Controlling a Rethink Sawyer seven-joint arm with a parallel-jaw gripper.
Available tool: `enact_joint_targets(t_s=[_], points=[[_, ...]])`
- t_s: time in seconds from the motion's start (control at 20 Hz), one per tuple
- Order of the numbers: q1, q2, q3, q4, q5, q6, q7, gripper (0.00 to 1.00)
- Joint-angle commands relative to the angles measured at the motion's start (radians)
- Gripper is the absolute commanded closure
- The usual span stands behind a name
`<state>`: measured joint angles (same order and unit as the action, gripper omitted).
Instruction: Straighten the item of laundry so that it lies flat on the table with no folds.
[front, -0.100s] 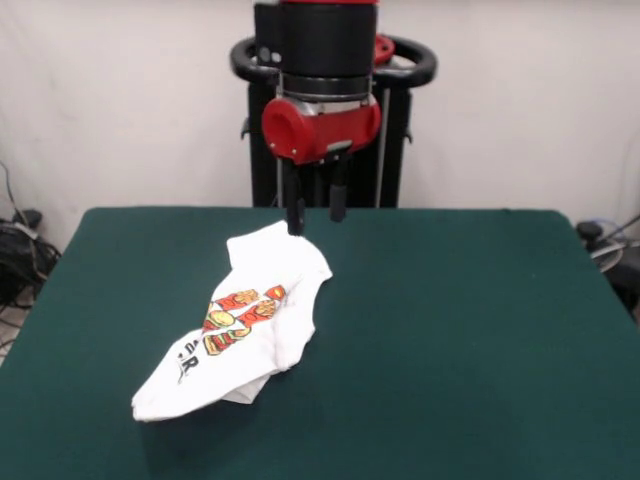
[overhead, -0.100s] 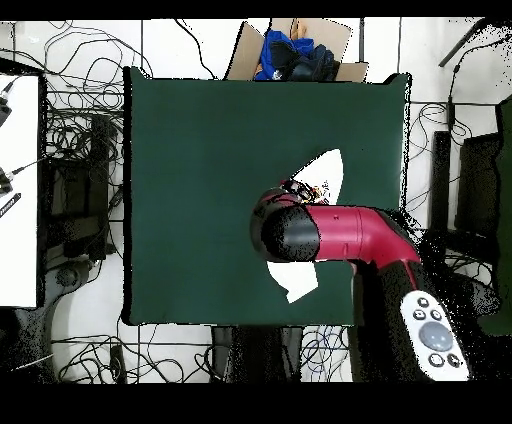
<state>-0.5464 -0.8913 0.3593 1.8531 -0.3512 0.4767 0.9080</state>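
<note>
T-shirt (front, -0.100s: 245, 325) crumpled on table (front, -0.100s: 460, 330) | end effector (front, -0.100s: 316, 218) — fingers apart, both tips in the air above table

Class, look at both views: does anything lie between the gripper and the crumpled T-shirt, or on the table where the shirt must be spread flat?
Nothing visible does. The gripper hangs over the T-shirt's middle and side, and the green table around the shirt shows no other objects.

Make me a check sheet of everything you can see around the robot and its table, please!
Surface: green table, bare apart from the shirt.
Job's things: shirt crumpled and folded, print partly showing.
Clutter: nothing seen on the table.
Gripper: gripper open, neither finger touching the shirt.
Cables: tangled on the floor around the table.
Surroundings: cardboard box holding blue and dark things beyond the table; white wall.
</note>
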Motion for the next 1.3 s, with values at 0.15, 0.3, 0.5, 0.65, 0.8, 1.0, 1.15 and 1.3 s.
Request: enact_joint_targets(t_s=[0.15,0.3,0.5,0.65,0.8,1.0,1.15,1.3], points=[[0.069,0.035,-0.066,-0.053,0.044,0.070,0.251,0.00],[0.085,0.032,-0.094,-0.043,0.069,0.042,0.303,0.00],[0.176,0.078,-0.195,-0.103,0.099,-0.009,0.438,0.00],[0.245,0.108,-0.298,-0.138,0.126,-0.048,0.520,0.00],[0.291,0.134,-0.368,-0.159,0.151,-0.073,0.567,0.00],[0.317,0.174,-0.414,-0.178,0.180,-0.111,0.600,0.00],[0.324,0.211,-0.437,-0.195,0.190,-0.153,0.637,0.00],[0.327,0.246,-0.461,-0.209,0.193,-0.202,0.677,0.00]])
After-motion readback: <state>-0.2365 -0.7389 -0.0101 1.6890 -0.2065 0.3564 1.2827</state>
